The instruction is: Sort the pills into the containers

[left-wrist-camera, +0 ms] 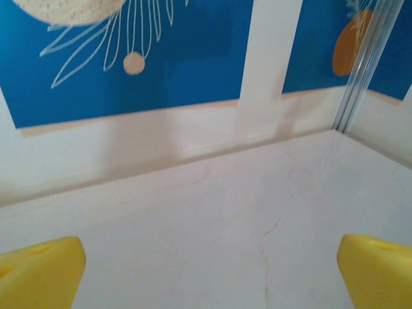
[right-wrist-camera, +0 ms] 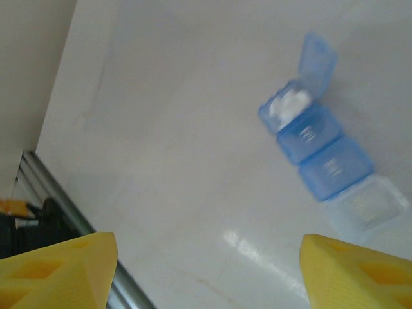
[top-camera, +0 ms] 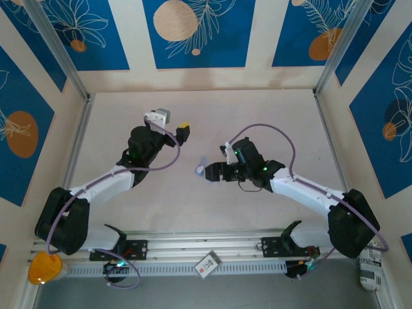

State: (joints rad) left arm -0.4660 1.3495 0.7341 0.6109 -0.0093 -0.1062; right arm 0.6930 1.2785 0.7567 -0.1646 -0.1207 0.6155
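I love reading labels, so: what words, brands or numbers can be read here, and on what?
No text is legible.
Blue pill box: raised marks on two shut lids, too blurred to read.
White tag, bottom of the overhead view: red mark, too small to read.

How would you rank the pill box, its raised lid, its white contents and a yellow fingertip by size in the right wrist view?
pill box and yellow fingertip: alike, fingertip near and cropped, unranked
raised lid
white contents
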